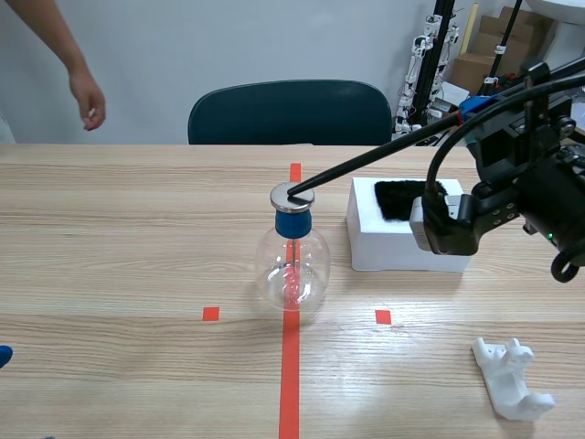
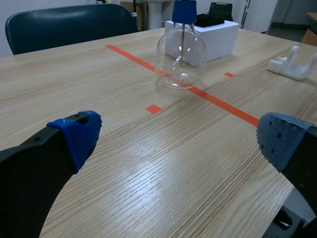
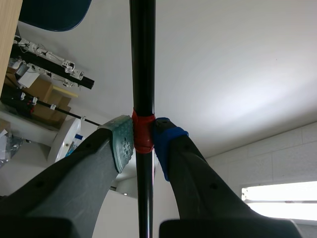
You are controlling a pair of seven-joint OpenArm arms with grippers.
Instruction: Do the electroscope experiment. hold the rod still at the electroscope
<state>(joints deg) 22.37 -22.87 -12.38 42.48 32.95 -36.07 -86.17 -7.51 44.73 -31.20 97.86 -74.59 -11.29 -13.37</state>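
The electroscope [image 1: 292,261] is a clear round flask with a blue neck and a metal disc on top, standing on the orange-red tape line at the table's middle. A long black rod [image 1: 384,151] slants down from the right, its tip resting on the disc. My right gripper [image 1: 475,108] is shut on the rod [image 3: 142,74] at its red tape band, pads [image 3: 123,141] pressing both sides. My left gripper [image 2: 178,136] stands open low over the table's near left, the flask [image 2: 180,54] well ahead of it.
A white box [image 1: 402,229] with a black cloth [image 1: 407,197] on top sits right of the flask. A white plastic stand [image 1: 512,377] lies at the near right. A dark chair [image 1: 291,112] stands beyond the table. A person's hand [image 1: 89,99] hangs at the far left.
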